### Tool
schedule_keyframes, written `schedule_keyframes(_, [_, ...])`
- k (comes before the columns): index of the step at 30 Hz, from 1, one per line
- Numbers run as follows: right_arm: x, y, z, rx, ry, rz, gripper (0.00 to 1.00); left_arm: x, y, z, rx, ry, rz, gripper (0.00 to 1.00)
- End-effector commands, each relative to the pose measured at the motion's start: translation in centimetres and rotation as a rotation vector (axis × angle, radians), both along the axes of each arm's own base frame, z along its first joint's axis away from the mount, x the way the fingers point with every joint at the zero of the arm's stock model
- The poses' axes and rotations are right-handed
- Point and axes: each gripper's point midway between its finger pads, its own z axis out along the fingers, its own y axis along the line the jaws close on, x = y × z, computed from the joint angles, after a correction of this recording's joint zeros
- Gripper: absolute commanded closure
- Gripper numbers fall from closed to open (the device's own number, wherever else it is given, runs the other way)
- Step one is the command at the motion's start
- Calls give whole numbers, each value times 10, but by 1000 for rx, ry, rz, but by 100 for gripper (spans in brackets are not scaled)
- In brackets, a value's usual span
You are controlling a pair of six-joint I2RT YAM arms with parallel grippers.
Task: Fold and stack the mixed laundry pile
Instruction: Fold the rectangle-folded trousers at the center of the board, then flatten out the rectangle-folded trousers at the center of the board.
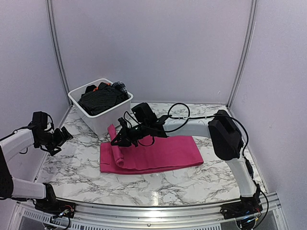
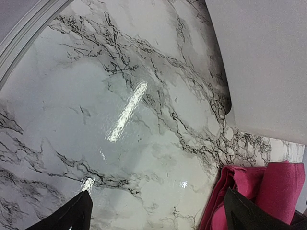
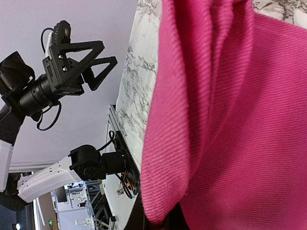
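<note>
Right hand (image 1: 118,139) is seen clamped shut on the left end of the magenta-pink cloth (image 1: 163,152), where a narrow fold is pinched and held raised off the table (image 1: 168,184). In the right wrist view the frame is about half filled by this hanging pink weave, and the fingers themselves are largely hidden by it. Left hand (image 1: 61,140) is held above the left side of the table with its jaws spread wide and nothing between them, well apart from the cloth; mostly bare marble-patterned surface is shown beneath it in the left wrist view.

The rest of the magenta-pink cloth is laid flat across the middle of the table as a long folded band, with its left end bunched into soft ridges under the right hand. Just behind that end, a white plastic tub (image 1: 96,120) is set at an angle near the back left corner. The tub is mostly filled by a black thin-pinstriped shirt (image 1: 100,99). A small dark plaid piece (image 1: 120,87) is seen at the tub's far right rim, and a sliver of an orange garment (image 1: 97,88) is visible at the back.
</note>
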Motion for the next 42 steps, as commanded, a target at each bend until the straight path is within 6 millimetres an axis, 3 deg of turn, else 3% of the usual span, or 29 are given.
schedule_keyframes(1, [1, 20, 39, 120, -19, 19, 100, -1, 2, 3, 21, 9, -10, 1])
schedule_keyframes(5, [-5, 33, 41, 161, -11, 47, 99, 1, 1, 6, 21, 1, -12, 1])
schedule_keyframes(9, [-22, 43, 39, 205, 32, 114, 67, 2, -5, 11, -7, -18, -40, 1])
schedule_keyframes(13, [-18, 39, 61, 238, -43, 123, 39, -2, -14, 21, -24, -63, -85, 1])
schedule_keyframes(16, [-10, 24, 82, 259, -94, 121, 34, -3, -24, 39, -34, -133, -124, 1])
schedule_keyframes(19, [2, -6, 102, 259, -160, 81, 34, -4, -33, 65, -33, -219, -161, 1])
schedule_keyframes(21, [12, -36, 110, 229, -208, 37, 35, -5, -50, 73, -57, -238, -222, 1])
schedule_keyframes(26, [35, -136, 87, 50, -258, -99, 36, -9, -110, 89, -75, -274, -412, 1])
schedule_keyframes(27, [36, -158, 72, 14, -237, -125, 37, -10, -124, 89, -86, -274, -454, 1])
schedule_keyframes(32, [58, -237, 48, -46, -225, -261, 38, -25, -192, 75, -29, -236, -651, 1])
schedule_keyframes(37, [62, -257, 14, -47, -157, -267, 40, -28, -230, 41, -25, -170, -703, 1])
schedule_keyframes(42, [59, -281, -38, -98, -62, -295, 42, -23, -240, -7, -22, -52, -666, 4])
